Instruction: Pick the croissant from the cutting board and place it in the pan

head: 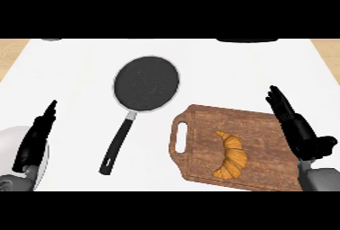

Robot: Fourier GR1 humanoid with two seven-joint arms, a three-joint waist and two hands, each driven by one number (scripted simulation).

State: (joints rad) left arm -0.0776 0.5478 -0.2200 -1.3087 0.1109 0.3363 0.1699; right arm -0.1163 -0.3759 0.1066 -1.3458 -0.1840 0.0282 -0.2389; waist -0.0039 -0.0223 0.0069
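Pointing up toward 12 o'clock, the right hand's fingers (281, 104) are straight and lie close together, touching nothing. Right hand (300, 130) stands at the view's 4 o'clock, over the right edge of the cutting board (266, 130); grey forearm enters from the lower edge.

Left hand (34, 139) at 8 o'clock, fingers straight, pressed together, tips toward 1 o'clock. Holds nothing. It partly overlaps a white plate (9, 143) at the left edge; whether it touches the plate cannot be told from this angle.

Croissant (231, 155) lies on the board, near the board's middle, curved, ends at roughly 11 and 7 o'clock. Well apart from the right hand's fingers.

Board is brown wood, tilted a little, with a slot handle (181, 137) at its 9 o'clock side.

Pan (146, 83) sits at 11 o'clock from the board, dark and round, nothing in it. Its black handle (116, 150) runs down toward 7 o'clock, ending between plate and board.

White counter (73, 72) beneath all.
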